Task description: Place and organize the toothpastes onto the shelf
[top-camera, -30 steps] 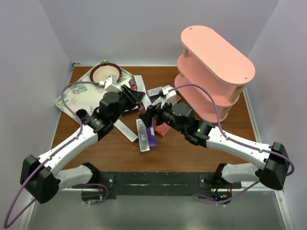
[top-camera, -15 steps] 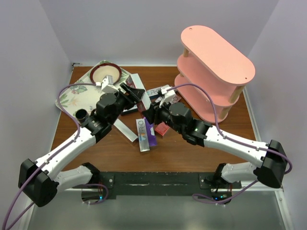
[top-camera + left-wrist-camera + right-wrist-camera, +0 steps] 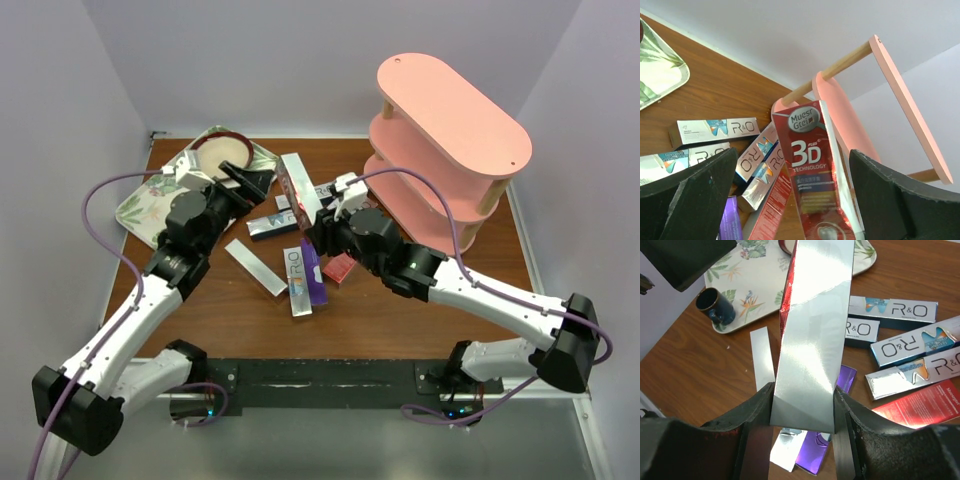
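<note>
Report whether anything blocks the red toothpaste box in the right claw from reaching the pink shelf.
Nothing visible does. The right claw is shut on the red toothpaste box, held up off the other toothpaste boxes, which lie flat below the way to the pink shelf. The open left claw is on the side away from it.

Brown wooden table [image 3: 400,310]: leaf-print tray [image 3: 140,205] at the far left corner, pink three-tier shelf [image 3: 450,110] standing at the far right. Mid-table lies a lone silver toothpaste box [image 3: 254,267]. Right of it, silver R&O box [image 3: 297,280] and purple box [image 3: 315,285] lie side by side, red box [image 3: 340,268] just beside.
</note>
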You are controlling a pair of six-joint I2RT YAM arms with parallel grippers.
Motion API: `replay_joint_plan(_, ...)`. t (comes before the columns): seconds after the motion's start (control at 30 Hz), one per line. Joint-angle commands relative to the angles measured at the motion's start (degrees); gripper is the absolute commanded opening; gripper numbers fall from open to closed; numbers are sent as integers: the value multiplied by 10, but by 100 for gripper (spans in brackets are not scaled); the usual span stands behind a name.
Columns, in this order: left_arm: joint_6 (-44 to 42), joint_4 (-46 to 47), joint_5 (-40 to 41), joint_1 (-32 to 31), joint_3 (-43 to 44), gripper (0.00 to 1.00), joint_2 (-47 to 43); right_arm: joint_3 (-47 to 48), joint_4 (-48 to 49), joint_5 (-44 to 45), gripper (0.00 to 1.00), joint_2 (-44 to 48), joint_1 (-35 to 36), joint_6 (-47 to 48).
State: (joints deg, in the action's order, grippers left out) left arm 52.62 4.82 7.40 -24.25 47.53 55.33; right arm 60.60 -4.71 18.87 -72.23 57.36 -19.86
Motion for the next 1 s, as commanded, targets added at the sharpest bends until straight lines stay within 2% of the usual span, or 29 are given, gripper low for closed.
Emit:
replay_joint_plan(0.0,-74,7,-63,12,14,98,-19,50,-13,35,15,30,0,7)
replay_joint_plan(0.2,-124,13,-141,12,-12,95,-19,62,-35,53,15,33,1,1)
replay_joint_plan(0.37,-165,-30,-144,12,-2,96,-23,105,-78,99,15,26,1,11)
replay_joint_plan(0.7,-309,-183,-26,12,64,98,-57,314,-216,298,19,-43,0,65)
replay_joint_plan(0.87,-361,-186,59,13,29,99,-85,394,-221,426,19,-87,-6,109)
replay_joint_plan(0.97,-371,-185,82,12,6,98,-94,445,-230,453,19,-123,-29,131)
